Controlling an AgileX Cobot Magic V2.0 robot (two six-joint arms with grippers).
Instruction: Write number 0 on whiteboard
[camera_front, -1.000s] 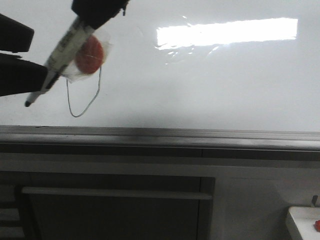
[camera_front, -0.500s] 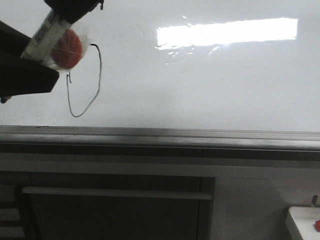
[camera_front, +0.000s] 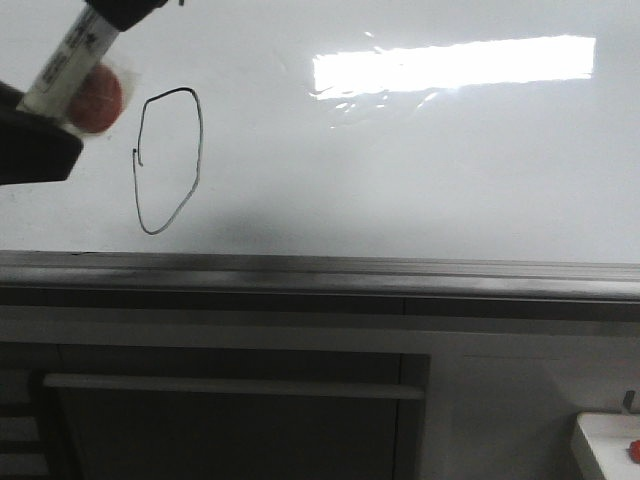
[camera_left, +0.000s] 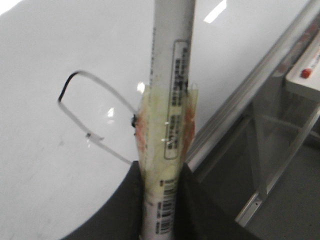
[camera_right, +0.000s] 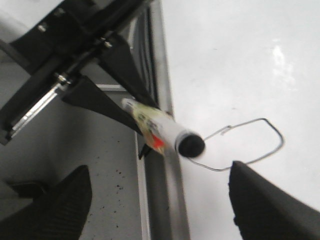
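The number 0 (camera_front: 170, 160) is a thin dark loop on the whiteboard (camera_front: 420, 170), left of the bright glare and above the grey ledge (camera_front: 320, 265). My left gripper (camera_front: 118, 12) at the top left is shut on a white marker pen (camera_front: 70, 60), which has a red pad (camera_front: 96, 98) taped to it. The marker is up and left of the loop. In the left wrist view the jaws (camera_left: 161, 210) clamp the marker (camera_left: 172, 75) with the loop (camera_left: 92, 120) behind. My right gripper (camera_right: 160, 210) is open and empty, facing the marker tip (camera_right: 191, 145) and loop (camera_right: 247, 142).
A dark finger shape (camera_front: 30, 145) fills the left edge of the front view. Below the ledge is a grey cabinet with a bar handle (camera_front: 230, 385). A white box with a red item (camera_front: 610, 440) sits at the bottom right, also in the left wrist view (camera_left: 305, 75).
My left gripper has carried the marker up and to the left, off the loop. The whole loop, earlier half hidden behind the marker and red pad, now shows.
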